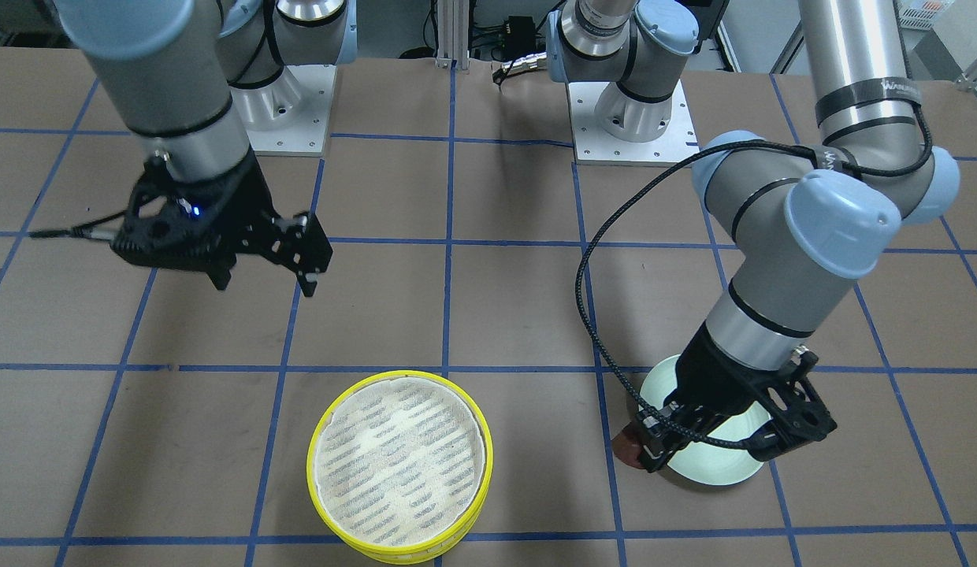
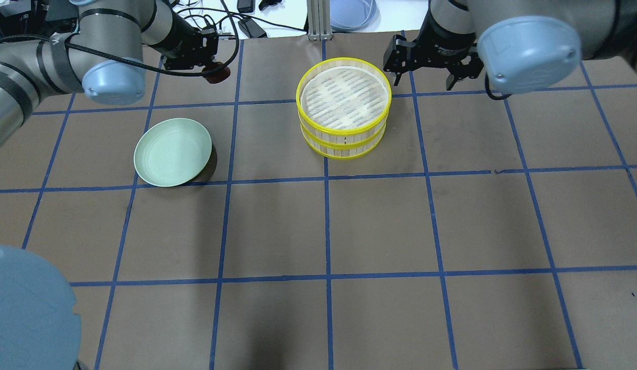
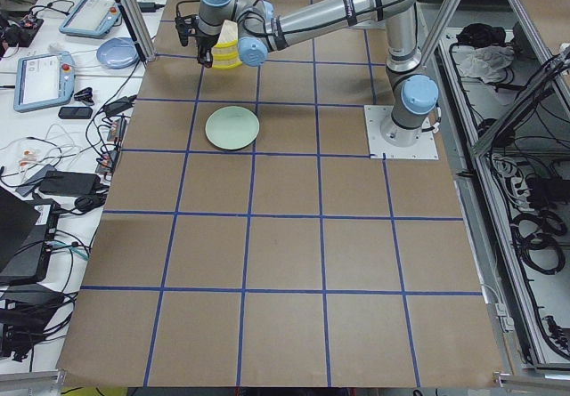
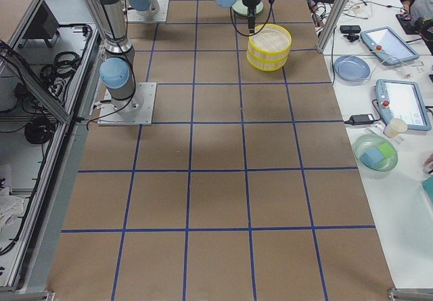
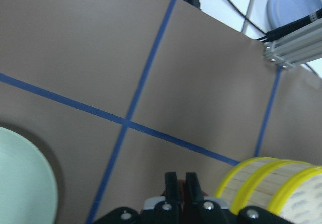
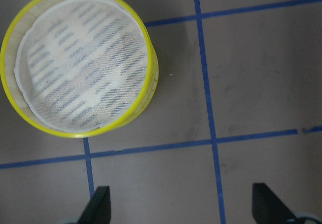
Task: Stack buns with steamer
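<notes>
Table (image 2: 380, 226): brown top, blue tape grid.
My left gripper (image 5: 181, 179): pinched narrow on the dark reddish-brown rounded bun (image 2: 217, 76), near the pale green round plate (image 2: 172, 152).
Steamer (image 2: 344, 108): yellow-rimmed, round, two tiers stacked; it lies to my right of the bun.
My right gripper (image 6: 184, 206): spread wide, empty, beside the steamer.

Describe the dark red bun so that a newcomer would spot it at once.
Find the yellow steamer on the brown gridded table, then the pale green plate on the robot's left of it. Between the plate and the steamer, the left gripper is shut on the dark reddish-brown bun. It is the only small dark red lump in view, far smaller than the plate.
</notes>
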You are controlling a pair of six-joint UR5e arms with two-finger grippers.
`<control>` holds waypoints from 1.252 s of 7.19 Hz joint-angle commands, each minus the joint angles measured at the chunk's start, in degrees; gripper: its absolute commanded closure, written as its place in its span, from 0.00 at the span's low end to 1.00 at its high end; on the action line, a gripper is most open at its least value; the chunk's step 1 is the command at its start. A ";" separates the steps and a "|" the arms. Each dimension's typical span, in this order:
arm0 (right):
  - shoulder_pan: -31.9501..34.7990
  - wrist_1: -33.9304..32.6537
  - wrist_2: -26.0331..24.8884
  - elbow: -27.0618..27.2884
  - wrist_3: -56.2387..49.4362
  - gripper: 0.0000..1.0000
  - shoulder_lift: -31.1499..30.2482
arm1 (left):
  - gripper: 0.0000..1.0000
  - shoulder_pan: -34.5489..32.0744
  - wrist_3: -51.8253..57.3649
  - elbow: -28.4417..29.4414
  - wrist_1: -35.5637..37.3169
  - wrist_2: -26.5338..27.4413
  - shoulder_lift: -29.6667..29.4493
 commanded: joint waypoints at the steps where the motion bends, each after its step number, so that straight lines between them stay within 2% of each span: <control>1: 0.06 8.65 -1.35 0.52 -0.16 0.00 -7.49 | 1.00 -4.84 -14.23 -0.48 6.50 -4.28 -1.05; 3: 0.06 8.57 -3.54 0.79 -4.27 0.00 -7.42 | 1.00 -8.89 -18.76 -1.01 10.28 -3.68 -3.85; 6: 0.06 8.48 -4.78 0.88 -3.51 0.00 -7.07 | 1.00 -11.62 -23.42 -1.10 17.22 -4.20 -8.24; 7: 0.06 8.31 -4.26 0.88 -4.55 0.00 -6.98 | 1.00 -12.59 -26.99 -1.01 17.32 -4.28 -8.87; 8: 0.06 7.79 -4.51 0.88 -7.00 0.00 -6.81 | 0.85 -13.12 -27.99 -1.01 18.46 -4.29 -9.83; 9: -0.03 7.26 -4.86 0.88 -12.94 0.00 -6.72 | 0.56 -13.21 -28.34 -0.92 19.60 -5.68 -10.19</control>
